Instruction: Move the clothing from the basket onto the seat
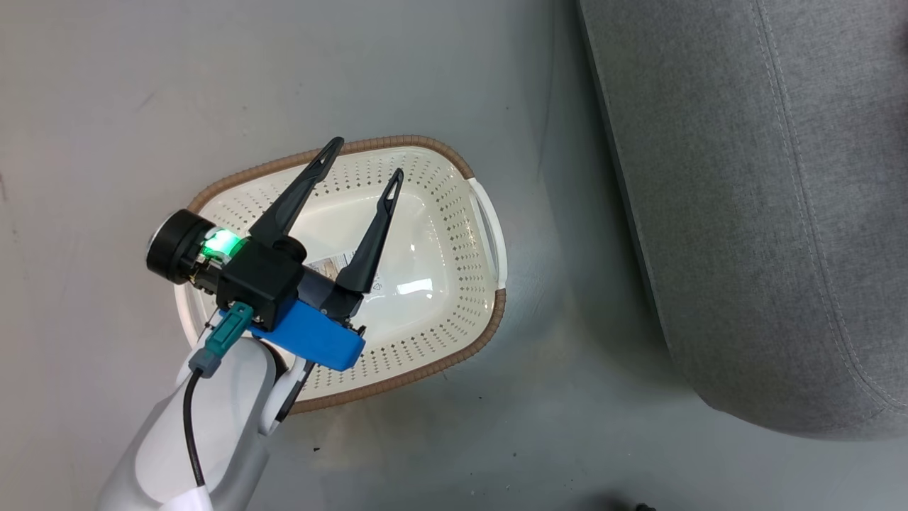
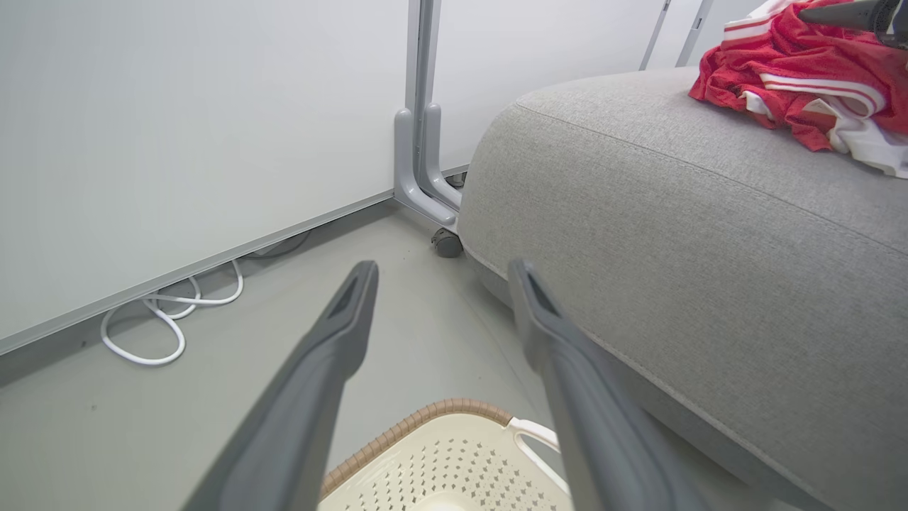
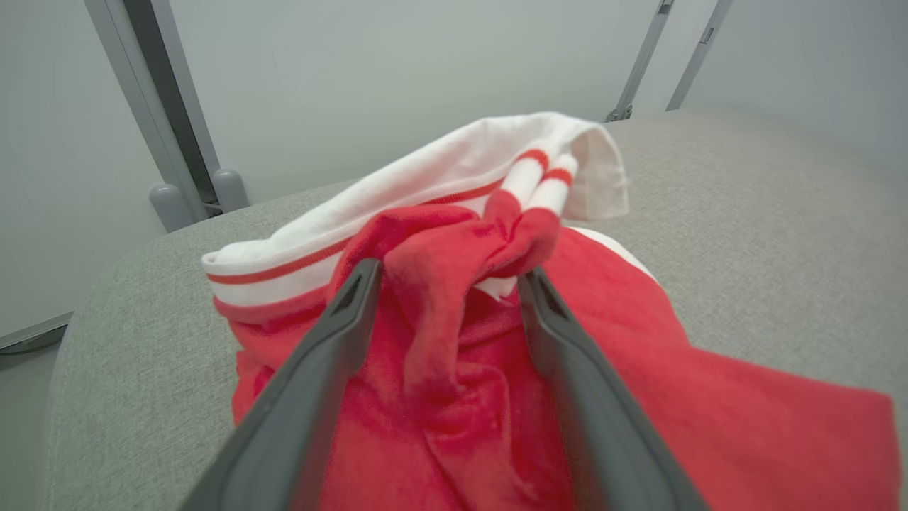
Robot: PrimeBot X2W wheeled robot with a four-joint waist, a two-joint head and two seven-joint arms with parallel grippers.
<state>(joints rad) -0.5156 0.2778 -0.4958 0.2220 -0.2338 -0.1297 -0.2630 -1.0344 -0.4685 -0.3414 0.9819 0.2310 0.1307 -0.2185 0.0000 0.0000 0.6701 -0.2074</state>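
— Clothing [image 3: 624,355]: where does it lie?
— On the seat [image 3: 745,213], in a crumpled red heap. White panels and red-and-white striped trim show at the top of it. In the left wrist view the heap rests on the upper face of the grey cushion.
— And the right gripper [image 3: 447,270]?
— It is low over the heap, with its two dark fingers spread wide. A raised fold of red cloth stands between them and reaches their inner faces near the tips. The fingers are not pressed together on it.
— The left gripper [image 1: 367,157]?
— Spread as well, fingers apart and clamping nothing. In the head view it hangs over the basket [image 1: 454,234], tips pointing toward the far rim.
— How does the basket stand?
— Upright on the grey floor [image 1: 106,106], near the seat but not touching it. Its white bottom shows, with a sticker [image 1: 332,268] partly behind the gripper.
— Anything else around?
— A pale partition panel [image 2: 177,142] stands behind. Its grey foot [image 2: 425,184] has a castor close to the corner of the seat. A white cable [image 2: 170,319] lies looped on the floor along the panel.
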